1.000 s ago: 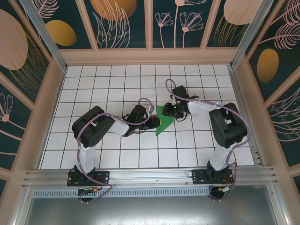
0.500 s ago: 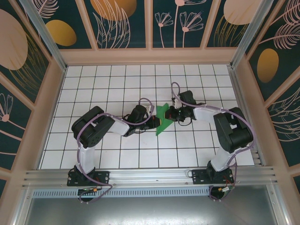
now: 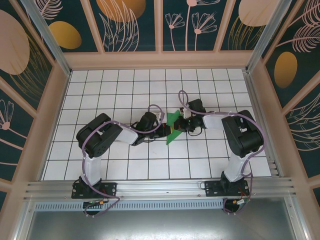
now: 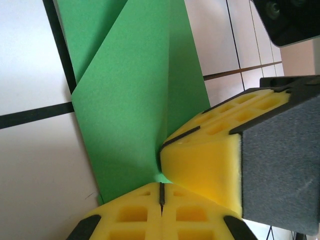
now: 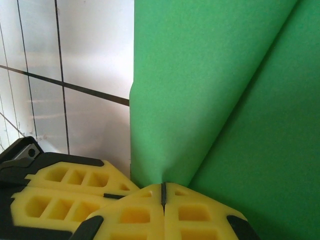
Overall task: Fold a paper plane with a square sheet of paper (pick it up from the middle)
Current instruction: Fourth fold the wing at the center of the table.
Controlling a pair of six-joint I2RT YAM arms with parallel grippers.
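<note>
Two closed grips on one folded piece: pinches the square sheet of paper (image 4: 130, 100) near the middle of the table (image 3: 100, 100) with left gripper (image 4: 161, 192) and right gripper (image 5: 162, 195), foam pads (image 4: 210, 160) touching. Risks tearing or skewing the crease if pulled unevenly, or slipping free

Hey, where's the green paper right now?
In the top view, the green paper is near mid-table, pinched from the left by the left pincer and from the right by the right pincer.
</note>
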